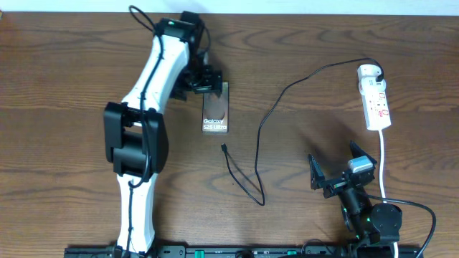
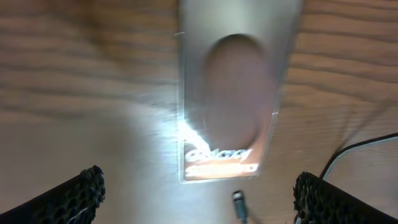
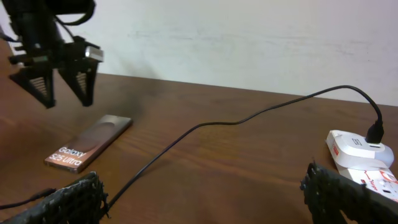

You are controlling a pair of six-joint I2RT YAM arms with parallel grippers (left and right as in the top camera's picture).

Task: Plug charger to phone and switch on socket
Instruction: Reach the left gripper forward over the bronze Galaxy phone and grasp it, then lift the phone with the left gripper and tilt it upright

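The phone (image 1: 215, 115) lies flat on the table, text face up; it also shows in the left wrist view (image 2: 233, 93) and the right wrist view (image 3: 90, 142). The charger cable (image 1: 269, 115) runs from the socket (image 1: 375, 97) in a long curve; its small connector (image 1: 224, 148) lies just below the phone's near end, apart from it, also in the left wrist view (image 2: 239, 204). My left gripper (image 1: 202, 82) hovers open above the phone's far end. My right gripper (image 1: 341, 170) is open and empty at the front right, below the socket (image 3: 364, 155).
The socket's white cord (image 1: 384, 161) runs down the right side past my right gripper. The left arm (image 1: 140, 136) stretches across the left half of the wooden table (image 1: 64, 93). A pale wall (image 3: 249, 37) stands behind the table's far edge.
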